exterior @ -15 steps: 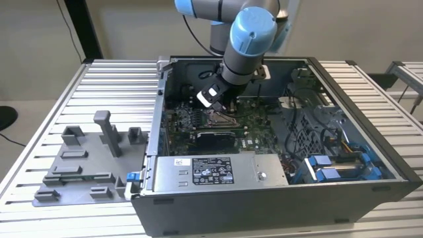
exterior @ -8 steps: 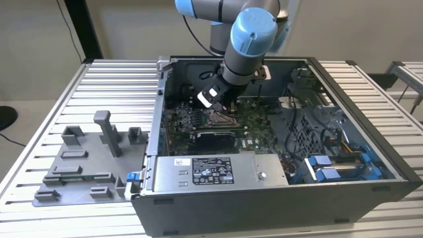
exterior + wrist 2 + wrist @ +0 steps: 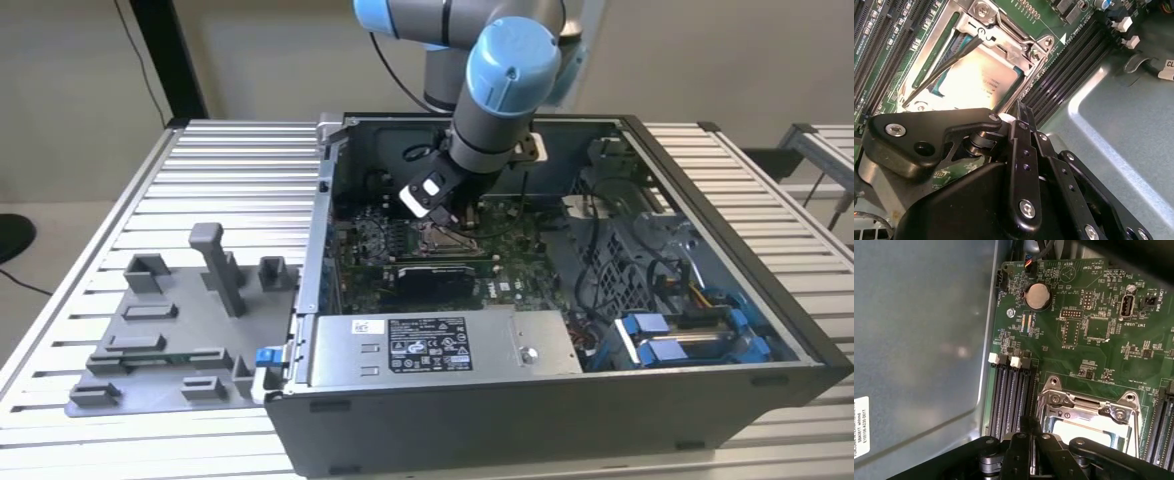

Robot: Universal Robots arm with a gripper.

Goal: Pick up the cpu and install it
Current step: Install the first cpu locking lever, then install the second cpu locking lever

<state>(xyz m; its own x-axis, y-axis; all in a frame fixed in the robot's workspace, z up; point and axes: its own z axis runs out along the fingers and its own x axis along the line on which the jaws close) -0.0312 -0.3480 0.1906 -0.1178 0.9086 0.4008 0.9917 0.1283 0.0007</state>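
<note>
The cpu (image 3: 985,80), a light, stiff, fragile flat chip best held by its thin edges, lies in the socket frame (image 3: 1004,37) on the motherboard (image 3: 1094,340), just beneath the gripper (image 3: 1016,117), whose fingers look closed and empty.

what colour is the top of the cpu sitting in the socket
Pale silver-grey, glaring almost white under the light; the square metal-topped cpu shows best in the second wrist view.
</note>
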